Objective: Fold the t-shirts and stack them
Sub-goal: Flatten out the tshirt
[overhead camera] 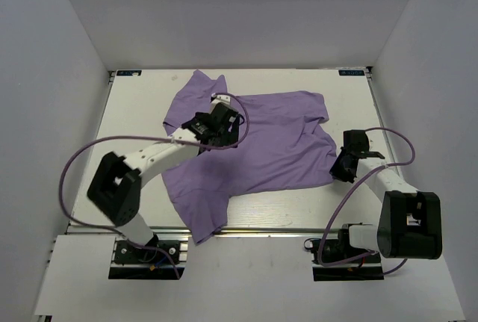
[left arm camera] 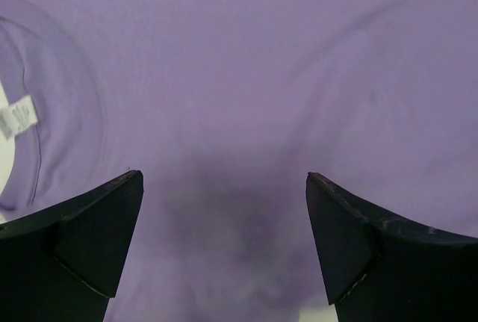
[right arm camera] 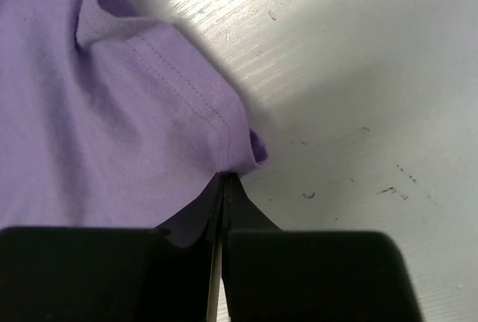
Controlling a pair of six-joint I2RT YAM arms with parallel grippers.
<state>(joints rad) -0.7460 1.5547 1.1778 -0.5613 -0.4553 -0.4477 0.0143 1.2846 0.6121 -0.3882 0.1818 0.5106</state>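
One lavender t-shirt (overhead camera: 276, 143) lies spread and rumpled on the white table (overhead camera: 134, 120), with a flap hanging over the near edge. My left gripper (overhead camera: 211, 126) hovers over its upper left part. In the left wrist view this gripper (left arm camera: 224, 187) is open and empty, well above the cloth (left arm camera: 261, 75), with the white neck tag (left arm camera: 19, 116) at the left. My right gripper (overhead camera: 340, 165) is at the shirt's right edge. In the right wrist view it (right arm camera: 226, 178) is shut on a stitched hem corner (right arm camera: 239, 143) low over the table.
Grey walls enclose the table on the left, back and right. Thin purple cables (overhead camera: 71, 165) loop off both arms. Bare table (right arm camera: 358, 75) shows to the right of the shirt and along the left side.
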